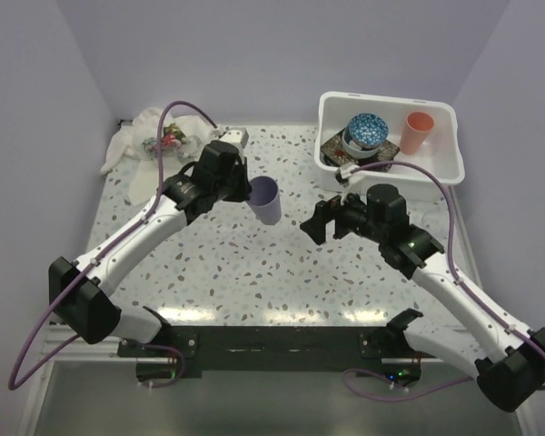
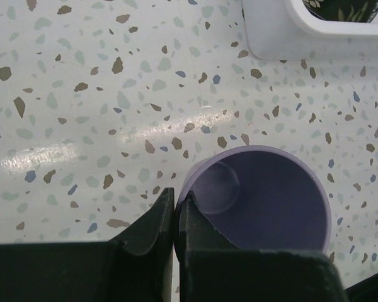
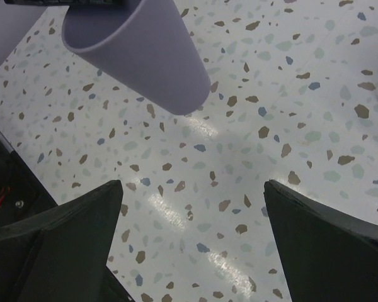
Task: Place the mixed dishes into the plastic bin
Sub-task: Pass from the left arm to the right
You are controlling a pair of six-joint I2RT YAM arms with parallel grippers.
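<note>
Top external view: purple cup (image 1: 265,200) held tilted off the table by the left gripper (image 1: 247,188), well short of the plastic bin (image 1: 427,170).
Left wrist view: jaws pinch only the rim wall, so the cup could swing or slip. Right wrist view: right gripper (image 3: 192,189) gapes empty near the cup; the arms could clash.

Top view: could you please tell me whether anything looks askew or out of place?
Only the purple cup: it hangs tilted over the table, pinched by its rim in the left pincer. Nothing looks spilled.
</note>
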